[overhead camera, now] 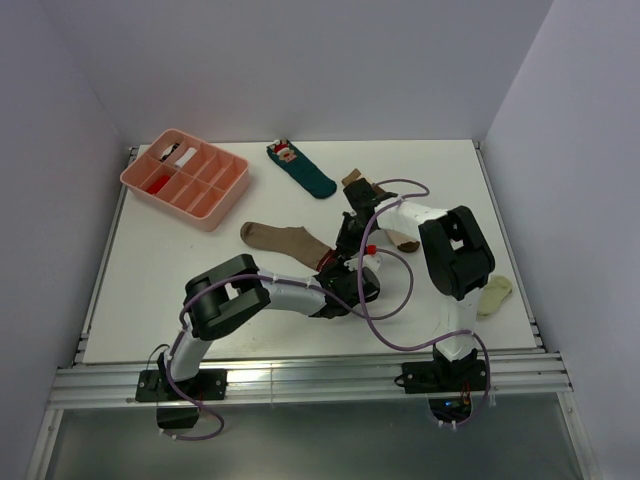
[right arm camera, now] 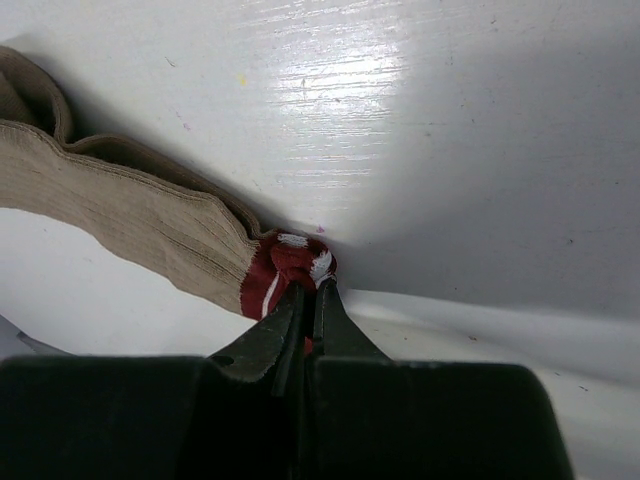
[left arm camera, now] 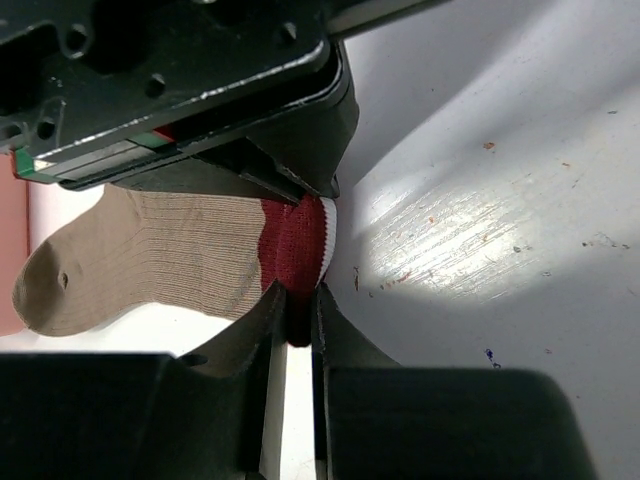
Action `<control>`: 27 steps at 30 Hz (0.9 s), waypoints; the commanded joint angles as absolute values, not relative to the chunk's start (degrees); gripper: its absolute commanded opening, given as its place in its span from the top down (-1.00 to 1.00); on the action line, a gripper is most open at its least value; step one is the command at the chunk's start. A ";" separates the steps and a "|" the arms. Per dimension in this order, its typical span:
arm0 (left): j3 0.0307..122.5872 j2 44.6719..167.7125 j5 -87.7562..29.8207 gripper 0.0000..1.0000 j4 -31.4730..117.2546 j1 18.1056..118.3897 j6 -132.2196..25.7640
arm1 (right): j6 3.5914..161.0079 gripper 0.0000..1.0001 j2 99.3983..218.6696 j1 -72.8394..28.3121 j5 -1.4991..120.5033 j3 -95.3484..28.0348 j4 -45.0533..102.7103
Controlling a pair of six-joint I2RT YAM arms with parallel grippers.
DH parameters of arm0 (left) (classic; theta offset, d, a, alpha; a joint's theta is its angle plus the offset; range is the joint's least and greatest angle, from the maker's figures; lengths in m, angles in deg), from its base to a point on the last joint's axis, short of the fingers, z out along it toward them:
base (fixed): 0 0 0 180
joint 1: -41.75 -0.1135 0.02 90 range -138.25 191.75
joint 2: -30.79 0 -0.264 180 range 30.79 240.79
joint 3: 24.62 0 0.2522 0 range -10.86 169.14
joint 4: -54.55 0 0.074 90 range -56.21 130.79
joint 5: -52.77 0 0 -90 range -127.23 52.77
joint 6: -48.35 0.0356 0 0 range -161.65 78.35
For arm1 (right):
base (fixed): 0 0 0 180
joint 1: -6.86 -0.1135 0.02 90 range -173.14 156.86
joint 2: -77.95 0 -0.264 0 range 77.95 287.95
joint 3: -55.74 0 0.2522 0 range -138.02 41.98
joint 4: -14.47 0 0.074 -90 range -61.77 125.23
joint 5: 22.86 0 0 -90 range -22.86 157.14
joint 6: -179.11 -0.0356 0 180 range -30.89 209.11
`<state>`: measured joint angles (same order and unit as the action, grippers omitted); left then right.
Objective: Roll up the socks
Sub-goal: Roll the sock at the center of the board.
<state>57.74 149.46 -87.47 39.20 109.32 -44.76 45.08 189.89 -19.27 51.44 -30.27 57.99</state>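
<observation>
Nearest, the left gripper (left arm camera: 297, 300) was nearly closed, clamped on the dark red cuff of the tan sock (left arm camera: 150, 255), whose foot stretched toward the left of the frame. The right gripper (right arm camera: 308, 295) was pinched shut on the same cuff, its black body crowding over the left one. From above, both met mid-table (overhead camera: 180, 300). The banded sock (overhead camera: 356, 184) lay partly under the right arm. The teal sock (overhead camera: 302, 170) and pink tray (overhead camera: 232, 195) sat upper left.

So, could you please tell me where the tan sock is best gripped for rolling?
At its red cuff, coming in from the cuff end: the tan sock lies flat and outstretched, with its toe at the far end. The left tool and right tool both pinch it there.
</observation>
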 commanded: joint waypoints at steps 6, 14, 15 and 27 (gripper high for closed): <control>57.96 147.43 -81.98 0.99 35.87 108.81 -49.55 | 45.96 0.97 189.33 -18.89 51.59 -25.97 53.73; 54.09 140.39 -70.46 0.99 34.20 104.68 -59.92 | 44.56 0.25 182.28 -16.26 49.31 -23.86 45.03; 53.48 139.78 -69.76 0.99 34.20 104.33 -60.36 | 44.21 0.20 181.32 -15.82 48.34 -23.33 43.11; 49.26 135.83 -54.84 0.99 35.42 99.24 -67.13 | 39.20 -0.35 168.05 -9.23 51.75 -12.70 30.26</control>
<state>51.09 138.36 -64.32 36.08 100.71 -62.60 41.28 173.68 -10.98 48.97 -15.87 35.68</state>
